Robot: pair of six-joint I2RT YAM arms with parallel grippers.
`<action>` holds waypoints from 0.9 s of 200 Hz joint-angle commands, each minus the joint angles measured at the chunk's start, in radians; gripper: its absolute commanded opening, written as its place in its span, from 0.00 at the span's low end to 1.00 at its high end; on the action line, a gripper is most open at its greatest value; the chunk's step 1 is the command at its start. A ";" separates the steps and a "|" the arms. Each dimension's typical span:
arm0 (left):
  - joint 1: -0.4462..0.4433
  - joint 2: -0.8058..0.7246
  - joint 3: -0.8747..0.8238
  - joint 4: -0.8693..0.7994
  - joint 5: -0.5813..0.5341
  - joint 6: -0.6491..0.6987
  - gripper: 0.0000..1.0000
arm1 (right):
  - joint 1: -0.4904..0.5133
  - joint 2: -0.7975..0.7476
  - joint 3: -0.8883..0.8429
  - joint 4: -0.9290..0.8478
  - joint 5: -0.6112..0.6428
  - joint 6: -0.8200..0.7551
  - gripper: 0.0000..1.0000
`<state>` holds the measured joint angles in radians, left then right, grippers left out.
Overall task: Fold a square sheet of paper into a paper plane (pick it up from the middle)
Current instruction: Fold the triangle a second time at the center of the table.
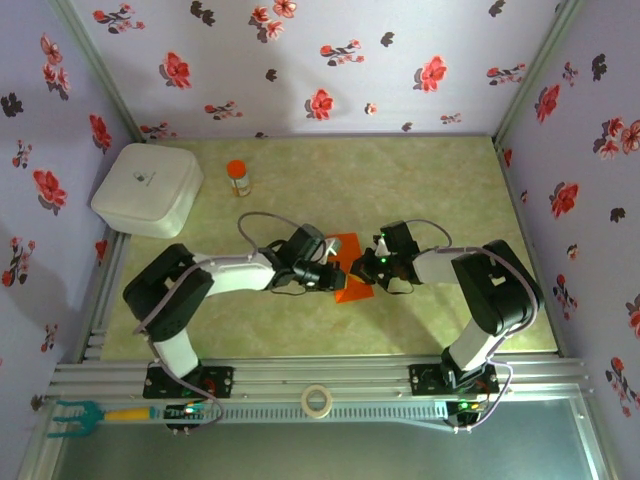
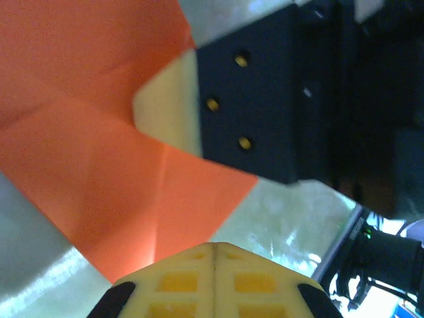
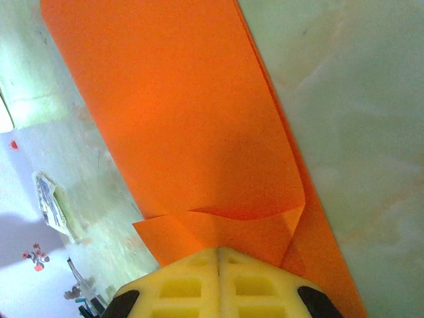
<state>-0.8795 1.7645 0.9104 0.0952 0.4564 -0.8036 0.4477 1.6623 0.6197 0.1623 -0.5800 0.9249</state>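
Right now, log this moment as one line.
phase: folding | square sheet of paper: creased, on table | left gripper: shut, tip at paper | right gripper: shut, tip at folded flap

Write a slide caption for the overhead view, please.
Left gripper and right gripper, both shut, meet at the orange paper; box and bottle stand farther back.

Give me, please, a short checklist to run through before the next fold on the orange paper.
1. Left gripper shut: ok.
2. Right gripper shut: ok.
3. Paper lying mid-table between both grippers: ok.
4. Paper actually pinched by the right gripper, not just pressed: cannot tell.
5. Latest fold lying flat: not ok, it curls up by the right gripper.
6. Bottle well away from both arms: ok.
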 commanded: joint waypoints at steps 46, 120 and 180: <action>0.010 0.117 0.050 -0.006 -0.007 0.003 0.02 | -0.010 -0.003 -0.028 -0.052 0.046 0.010 0.02; -0.031 0.163 -0.067 -0.047 -0.078 0.015 0.00 | -0.009 -0.094 0.023 -0.088 0.027 -0.017 0.06; -0.037 0.161 -0.035 -0.077 -0.100 0.030 0.00 | 0.051 -0.035 0.028 -0.136 0.057 -0.033 0.04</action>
<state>-0.8986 1.8744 0.8997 0.1719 0.4191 -0.8021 0.4725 1.5890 0.6357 0.0944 -0.5640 0.9154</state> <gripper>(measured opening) 0.046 0.061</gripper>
